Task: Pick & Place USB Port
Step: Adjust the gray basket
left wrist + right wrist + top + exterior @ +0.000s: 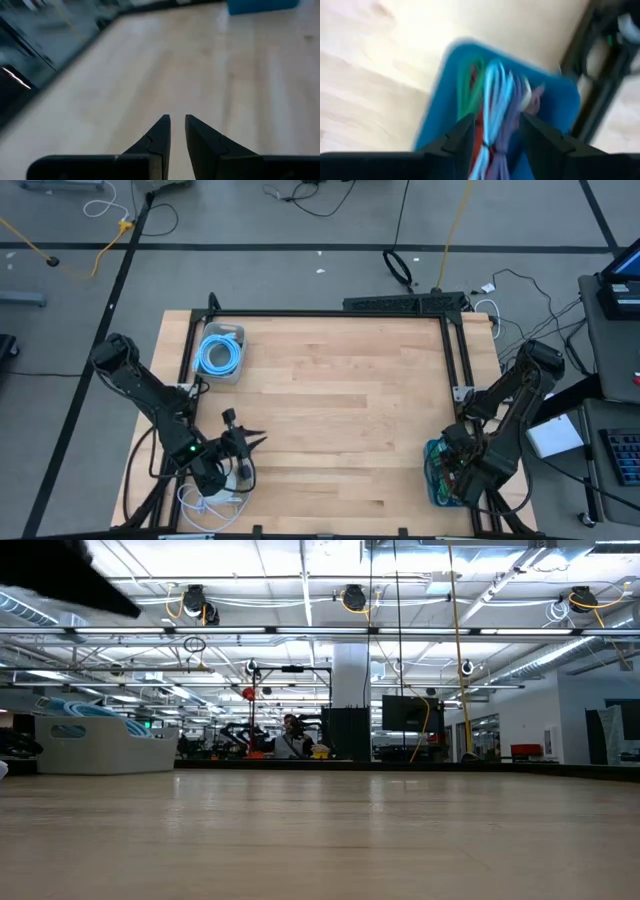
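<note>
At the near right corner of the pale wooden worktop (pixel 340 410), the right pincer (pixel 496 131) hangs directly over the blue plastic bin (pixel 559 106) full of coloured cables (pixel 492 102). Its fingers stand apart, straddling the cable bundle, but they are not closed on any strand. This looks like the end of the placing step, with the opened pincer leaving the bin. The next move probably calls for rising away from the bundle and leaving the cables in the bin. At the near left, the left pincer (pixel 177 124) hovers over bare wood, nearly closed and holding nothing. Farther back on the left sits a grey tray holding a coiled light-blue cable (pixel 219 354).
</note>
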You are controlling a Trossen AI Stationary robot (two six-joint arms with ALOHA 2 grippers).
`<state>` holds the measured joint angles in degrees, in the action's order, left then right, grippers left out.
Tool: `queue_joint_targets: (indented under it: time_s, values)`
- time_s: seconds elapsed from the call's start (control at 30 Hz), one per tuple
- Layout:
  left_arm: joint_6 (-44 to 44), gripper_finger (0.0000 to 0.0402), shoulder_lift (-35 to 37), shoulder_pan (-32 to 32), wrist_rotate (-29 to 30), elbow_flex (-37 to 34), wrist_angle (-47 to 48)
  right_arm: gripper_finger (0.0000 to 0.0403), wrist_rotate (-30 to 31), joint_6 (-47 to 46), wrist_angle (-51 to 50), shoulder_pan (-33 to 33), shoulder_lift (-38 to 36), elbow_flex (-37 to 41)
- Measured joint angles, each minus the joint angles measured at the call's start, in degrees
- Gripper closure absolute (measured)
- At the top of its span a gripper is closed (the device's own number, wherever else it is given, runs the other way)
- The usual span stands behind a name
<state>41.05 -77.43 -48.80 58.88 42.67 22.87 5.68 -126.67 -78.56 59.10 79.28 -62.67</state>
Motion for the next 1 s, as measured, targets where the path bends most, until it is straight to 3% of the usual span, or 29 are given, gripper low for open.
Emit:
queue_joint_targets:
  time_s: [0.1, 0.23, 0.4, 0.47, 0.5, 0.6, 0.73, 0.9, 1.0]
  values:
    - [-9.0, 0.0339, 1.6, 2.0, 5.9, 2.2, -0.1, 0.0244, 10.1, 3.7, -3.4, -1.3, -2.6, -0.5]
    - [-21.3, 0.0339, 8.3, 5.3, 11.9, 6.6, -0.3, 0.0248, 34.8, 10.9, -9.7, -3.1, -6.8, -2.0]
    - [-35.8, 0.0339, 22.5, 8.5, 8.7, 8.5, -1.6, 0.0287, 70.2, 29.1, -10.8, -5.0, -11.9, -1.6]
    - [-39.4, 0.0339, 29.3, 9.9, 4.8, 8.5, -1.8, 0.0316, 81.2, 37.7, -10.1, -6.1, -13.3, -0.8]
    - [-40.9, 0.0339, 32.7, 10.8, 2.0, 8.5, -1.8, 0.0335, 83.9, 41.4, -10.1, -6.9, -13.9, -0.4]
    - [-44.6, 0.0353, 42.0, 13.5, -10.9, 8.0, -1.8, 0.039, 84.2, 50.6, -11.5, -11.3, -16.6, 0.1]
    - [-45.5, 0.0395, 52.8, 16.7, -23.4, 7.0, 4.5, 0.04, 83.1, 57.7, -11.3, -15.6, -21.6, 3.7]
    - [-37.5, 0.0399, 62.4, 18.2, -24.8, 7.0, 18.3, 0.0402, 75.5, 61.6, -11.5, -16.3, -32.5, 10.5]
    - [-33.2, 0.04, 65.9, 18.2, -24.9, 7.0, 23.7, 0.0402, 74.4, 63.5, -8.7, -15.1, -39.2, 12.2]
